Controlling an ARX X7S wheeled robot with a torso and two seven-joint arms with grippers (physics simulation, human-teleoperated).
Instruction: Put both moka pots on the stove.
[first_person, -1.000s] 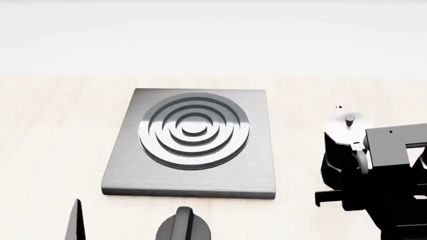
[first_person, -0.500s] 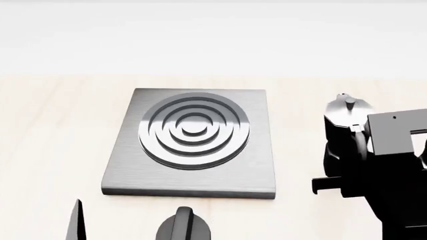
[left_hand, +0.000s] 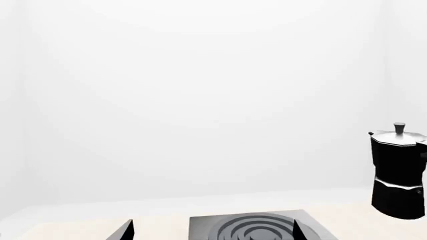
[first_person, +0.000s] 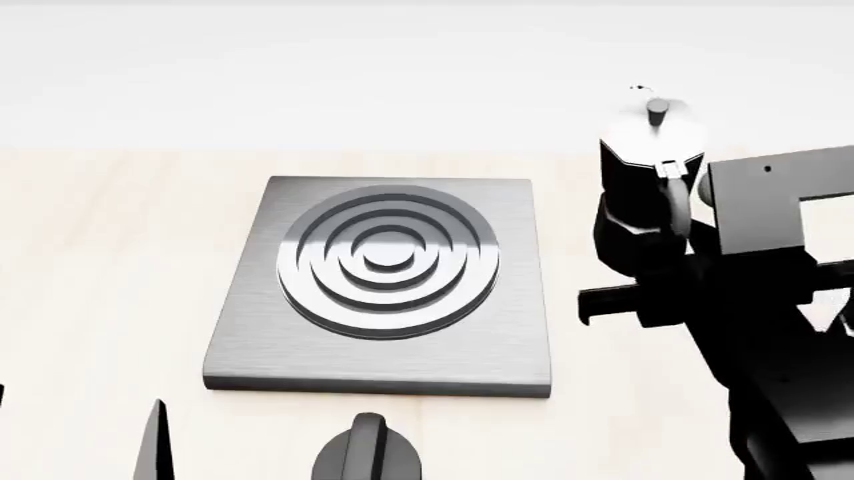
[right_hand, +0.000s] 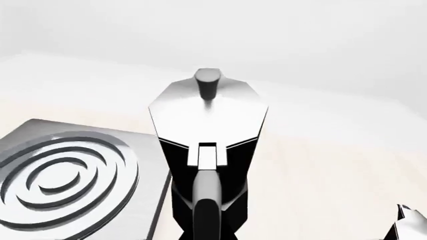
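The stove is a flat grey plate with dark burner rings, lying mid-table. Just off its right edge hangs one black moka pot with a silvery lid, lifted off the table. My right gripper is shut on it from the front right, at the handle. The same moka pot shows in the air in the left wrist view. My left gripper is open and holds nothing, low and in front of the stove. A silvery faceted edge, perhaps the other pot's lid, shows beside the held one.
A low round black knob sits near the table's front edge, in front of the stove. One left finger shows to the left of it. The light wooden table stretches left of the stove. My right arm fills the right side.
My right gripper has risen with the moka pot and carried it a little left, towards the stove. The pot has left the table. The left gripper has hardly moved.
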